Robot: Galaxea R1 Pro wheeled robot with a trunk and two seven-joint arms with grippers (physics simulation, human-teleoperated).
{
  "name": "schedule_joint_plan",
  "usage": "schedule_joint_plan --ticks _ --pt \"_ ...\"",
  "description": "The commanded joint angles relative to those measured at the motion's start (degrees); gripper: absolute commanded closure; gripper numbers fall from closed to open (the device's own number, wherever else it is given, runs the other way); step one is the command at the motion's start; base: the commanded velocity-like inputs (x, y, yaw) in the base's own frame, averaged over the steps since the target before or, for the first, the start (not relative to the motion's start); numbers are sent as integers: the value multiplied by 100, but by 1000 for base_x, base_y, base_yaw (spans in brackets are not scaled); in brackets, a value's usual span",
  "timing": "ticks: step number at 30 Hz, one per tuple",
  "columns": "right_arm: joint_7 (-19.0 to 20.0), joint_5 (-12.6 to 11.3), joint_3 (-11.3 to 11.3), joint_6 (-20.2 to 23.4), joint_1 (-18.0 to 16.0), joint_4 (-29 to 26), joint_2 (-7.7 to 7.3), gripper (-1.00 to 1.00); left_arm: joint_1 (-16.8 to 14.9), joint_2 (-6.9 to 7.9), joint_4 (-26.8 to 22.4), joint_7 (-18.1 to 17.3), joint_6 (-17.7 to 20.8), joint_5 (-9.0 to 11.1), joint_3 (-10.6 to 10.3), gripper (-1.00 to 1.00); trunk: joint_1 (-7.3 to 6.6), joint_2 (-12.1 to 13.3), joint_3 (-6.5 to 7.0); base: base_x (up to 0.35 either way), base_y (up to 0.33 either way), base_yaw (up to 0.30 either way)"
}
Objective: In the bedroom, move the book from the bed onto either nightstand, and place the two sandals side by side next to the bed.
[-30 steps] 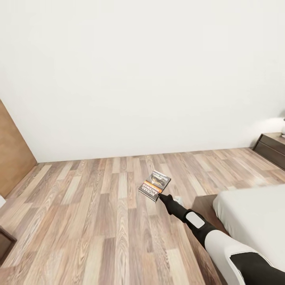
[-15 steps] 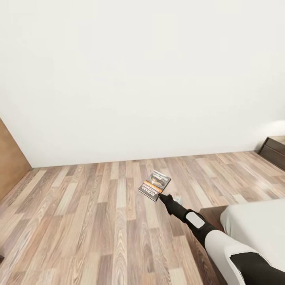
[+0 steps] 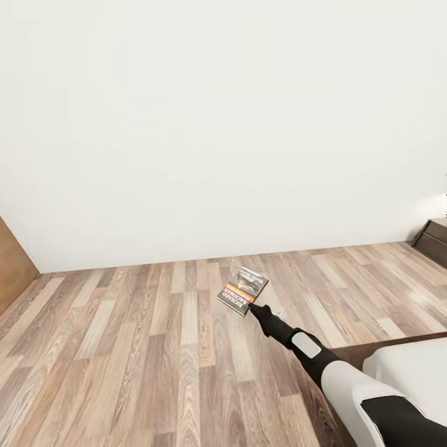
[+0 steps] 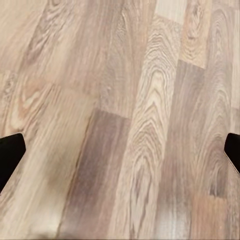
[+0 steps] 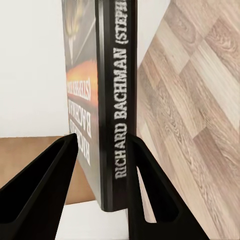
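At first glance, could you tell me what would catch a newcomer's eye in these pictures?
The book stands out first, held in the air over the wood-plank floor by the right gripper, its spine reading RICHARD BACHMAN between the fingers in the right wrist view. Behind it rises a bare white wall, and a corner of the bed shows at lower right.

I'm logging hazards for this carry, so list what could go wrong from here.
1. The right claw pinches the book only near one end, with most of it sticking out past the fingers; a jolt could twist or drop it onto the wood floor.
2. The bed corner lies just beside the outstretched right arm; a turn might clip it.
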Motion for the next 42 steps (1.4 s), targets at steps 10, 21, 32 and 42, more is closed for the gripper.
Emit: schedule_joint_plan --ticks 10,21,32,42 --pt "14 -72 31 25 -6 1 -2 100 -4 4 7 -20 -19 67 -46 -100 3 -2 -5 319 149 -226" --pt "14 -69 31 26 -6 1 -2 100 -4 4 7 -20 -19 68 -38 -100 3 -2 10 319 161 -266" --pt "14 -69 31 26 -6 1 -2 100 -4 4 7 -20 -19 68 -38 -100 3 -2 49 309 193 -267" --pt "14 -69 31 26 -6 1 -2 100 -4 4 7 -20 -19 68 -38 -100 3 -2 90 296 219 -263"
